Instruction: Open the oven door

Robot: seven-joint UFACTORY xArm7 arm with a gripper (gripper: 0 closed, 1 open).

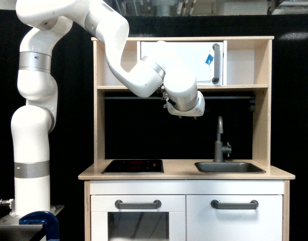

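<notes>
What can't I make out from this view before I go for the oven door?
- End effector: fingers foreshortened and too small in the exterior view; open or shut unclear.
- Oven door: its lower part is cut off by the bottom edge.
- Lower doors: cut off by the bottom edge.
</notes>
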